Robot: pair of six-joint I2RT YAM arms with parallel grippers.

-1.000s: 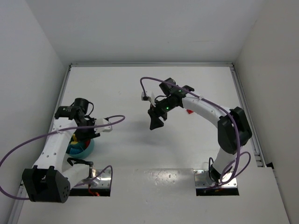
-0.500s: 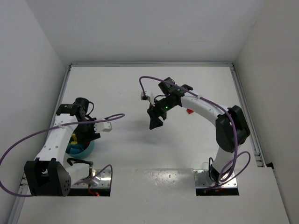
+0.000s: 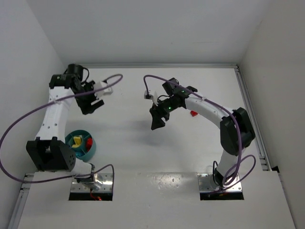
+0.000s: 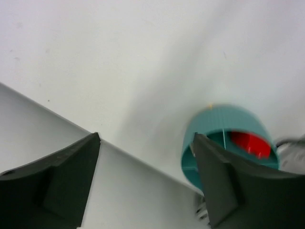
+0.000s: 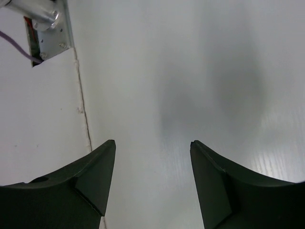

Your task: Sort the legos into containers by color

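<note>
A: Where's the teal bowl (image 3: 93, 147)?
B: Near-left on the counter (image 3: 143, 157), with bricks (image 3: 77, 141) inside. A loose red brick (image 3: 193, 113) lies beside the right arm (image 3: 212, 110).
A: Tools?
B: The left tool (image 4: 145, 143) and right tool (image 5: 152, 145) both gape, empty.

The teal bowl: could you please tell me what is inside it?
The teal bowl holds a yellow lego and, to its right, a red lego. Its left part is covered by the left arm, so others may be hidden.

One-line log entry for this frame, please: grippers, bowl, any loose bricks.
left gripper: open, empty | right gripper: open, empty | bowl: yellow lego and red lego inside | loose red lego: on table
</note>
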